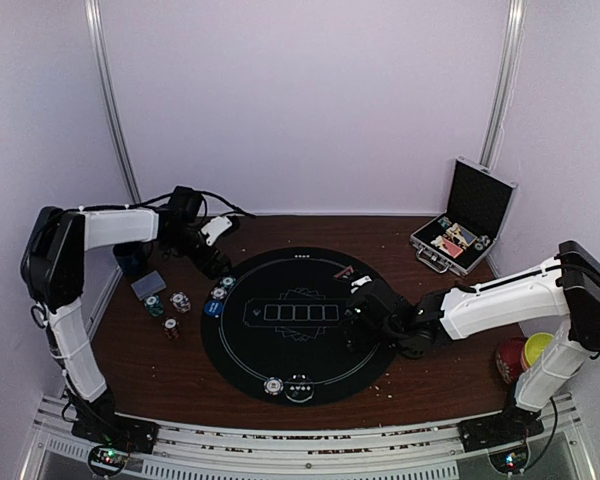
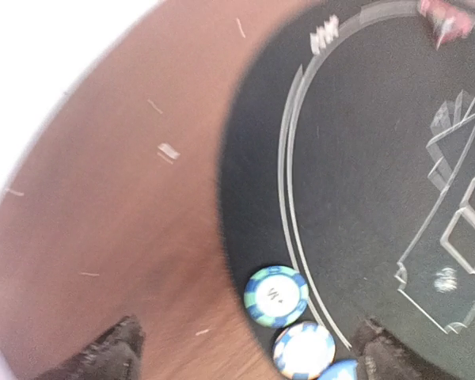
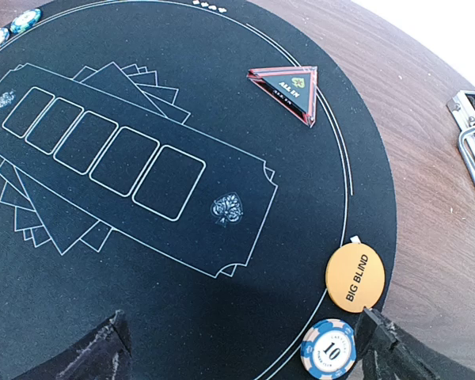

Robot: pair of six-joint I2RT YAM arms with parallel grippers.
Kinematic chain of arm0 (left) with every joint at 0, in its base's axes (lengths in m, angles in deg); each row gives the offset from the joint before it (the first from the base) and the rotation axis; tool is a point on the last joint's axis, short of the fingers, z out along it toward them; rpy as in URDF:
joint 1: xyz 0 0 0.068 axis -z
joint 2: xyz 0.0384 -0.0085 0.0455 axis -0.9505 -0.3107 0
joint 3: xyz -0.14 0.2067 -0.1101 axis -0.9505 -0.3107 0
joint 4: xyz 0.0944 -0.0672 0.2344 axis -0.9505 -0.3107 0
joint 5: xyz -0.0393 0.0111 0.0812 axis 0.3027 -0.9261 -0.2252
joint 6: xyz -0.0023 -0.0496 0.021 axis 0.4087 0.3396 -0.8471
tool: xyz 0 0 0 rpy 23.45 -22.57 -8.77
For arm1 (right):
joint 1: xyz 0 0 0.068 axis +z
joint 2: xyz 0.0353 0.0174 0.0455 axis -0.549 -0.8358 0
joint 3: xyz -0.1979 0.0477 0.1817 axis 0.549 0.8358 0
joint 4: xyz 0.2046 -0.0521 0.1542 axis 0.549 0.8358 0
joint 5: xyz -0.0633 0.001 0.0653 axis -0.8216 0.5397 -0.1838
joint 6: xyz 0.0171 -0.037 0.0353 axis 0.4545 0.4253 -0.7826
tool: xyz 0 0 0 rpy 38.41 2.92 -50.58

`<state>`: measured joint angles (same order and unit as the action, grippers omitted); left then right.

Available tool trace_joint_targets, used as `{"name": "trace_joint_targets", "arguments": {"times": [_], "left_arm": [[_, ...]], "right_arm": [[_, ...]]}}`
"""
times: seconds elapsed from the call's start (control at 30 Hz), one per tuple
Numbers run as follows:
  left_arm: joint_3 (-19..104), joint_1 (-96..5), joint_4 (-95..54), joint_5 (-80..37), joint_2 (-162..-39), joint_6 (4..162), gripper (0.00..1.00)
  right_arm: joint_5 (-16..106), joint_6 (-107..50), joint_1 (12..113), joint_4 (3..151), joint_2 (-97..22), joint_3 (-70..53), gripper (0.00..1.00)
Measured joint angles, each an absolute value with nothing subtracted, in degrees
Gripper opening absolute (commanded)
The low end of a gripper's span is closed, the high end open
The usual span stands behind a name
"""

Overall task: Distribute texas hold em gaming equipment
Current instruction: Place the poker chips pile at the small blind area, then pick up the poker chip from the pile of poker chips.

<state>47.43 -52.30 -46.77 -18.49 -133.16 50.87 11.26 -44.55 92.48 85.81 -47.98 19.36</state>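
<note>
Right wrist: right claw (image 3: 243, 332) released, orange disc (image 3: 355, 276) and poker chip (image 3: 328, 348) lying just inside one fingertip (image 3: 384, 340).

The triangle marker (image 3: 287, 89) lies on the mat (image 3: 182, 301) near its rim. Farther along the rim, a chip (image 3: 328, 349) lies just beside the disc (image 3: 355, 275).

Middle of the black mat (image 1: 280, 350) is wide open, room for either arm. Left rim's tight: striped chips (image 2: 276, 295) sit beneath the spread fingers of the left gripper (image 2: 249, 344). Right side, orange disc (image 3: 355, 273) and ten chip (image 3: 328, 348) crowd one finger of the right gripper (image 3: 245, 336); red triangle (image 3: 289, 87) lies well beyond.
</note>
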Motion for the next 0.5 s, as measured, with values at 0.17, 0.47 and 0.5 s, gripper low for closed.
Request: {"name": "trace_joint_targets", "arguments": {"times": [0.17,0.47,0.5], "left_arm": [[44.9,-55.0,-47.3,-18.5,-119.6,50.6,0.98],[29.5,-72.0,-50.6,-13.1,-104.1,49.1,0.98],[27.8,-73.2,-50.8,-12.6,-103.4,48.8,0.98]], "right_arm": [[11.3,-44.6,92.5,85.8,-48.2,19.4,1.00],[11.5,-44.6,92.8,85.8,-48.2,19.4,1.00],[11.5,-44.6,92.8,85.8,-48.2,19.4,1.00]]}}
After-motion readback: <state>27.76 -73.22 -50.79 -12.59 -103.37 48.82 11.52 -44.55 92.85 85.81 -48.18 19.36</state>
